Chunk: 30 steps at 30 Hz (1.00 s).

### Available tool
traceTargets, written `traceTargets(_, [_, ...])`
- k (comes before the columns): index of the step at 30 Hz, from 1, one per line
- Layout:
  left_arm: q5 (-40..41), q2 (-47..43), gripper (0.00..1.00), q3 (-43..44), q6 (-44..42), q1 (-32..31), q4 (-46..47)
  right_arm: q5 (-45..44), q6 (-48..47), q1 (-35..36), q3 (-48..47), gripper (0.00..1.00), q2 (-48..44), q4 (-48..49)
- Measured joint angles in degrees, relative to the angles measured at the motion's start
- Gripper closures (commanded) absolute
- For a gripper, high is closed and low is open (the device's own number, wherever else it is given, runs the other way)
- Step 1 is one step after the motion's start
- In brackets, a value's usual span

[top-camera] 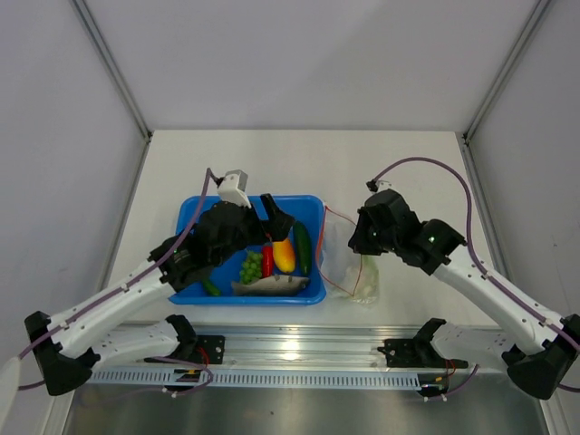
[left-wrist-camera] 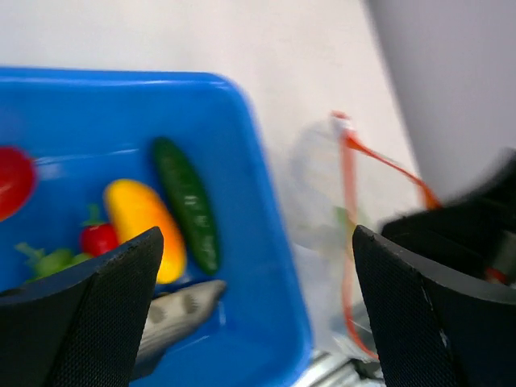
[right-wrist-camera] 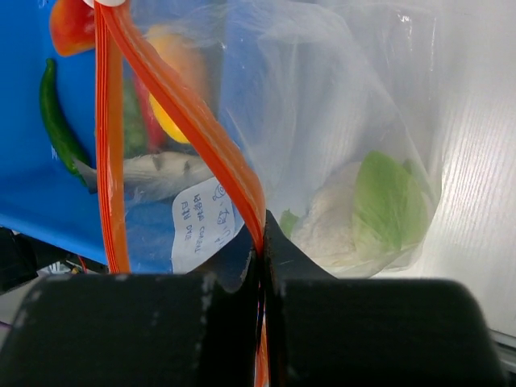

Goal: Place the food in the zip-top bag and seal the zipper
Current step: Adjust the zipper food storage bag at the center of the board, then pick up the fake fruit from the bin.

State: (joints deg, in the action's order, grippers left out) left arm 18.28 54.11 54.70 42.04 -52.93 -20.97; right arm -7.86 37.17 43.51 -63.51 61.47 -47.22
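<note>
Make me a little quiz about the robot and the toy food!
1. True or false: the left gripper is open and holds nothing.
2. Which food is inside the zip-top bag? A the cucumber, B the cauliflower, C the fish.
3. Fill in the blank: the right gripper is shut on the bag's orange ____.
Key: 1 true; 2 B; 3 zipper.
</note>
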Motion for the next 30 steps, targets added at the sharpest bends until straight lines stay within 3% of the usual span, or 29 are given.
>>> traceTargets(11, [-1.16,20.17,0.01,3.28,6.78,17.73,-14.14,6.43,-1.16,-2.97,0.44,1.00,3.52,3.85])
traceTargets(19, [-0.48,31.95,0.14,11.85,8.00,19.47,-17.79,10.86,-1.25,-3.30,3.89,1.00,4.26,5.99])
traceTargets(27, [-1.20,37.35,0.34,12.85,8.55,19.58,-17.92,13.40,-3.10,-6.91,3.96,1.00,4.17,5.92])
traceTargets(30, [-1.95,38.62,0.37,12.83,9.42,19.58,-17.73,14.29,-3.54,-8.92,3.96,1.00,3.74,5.90])
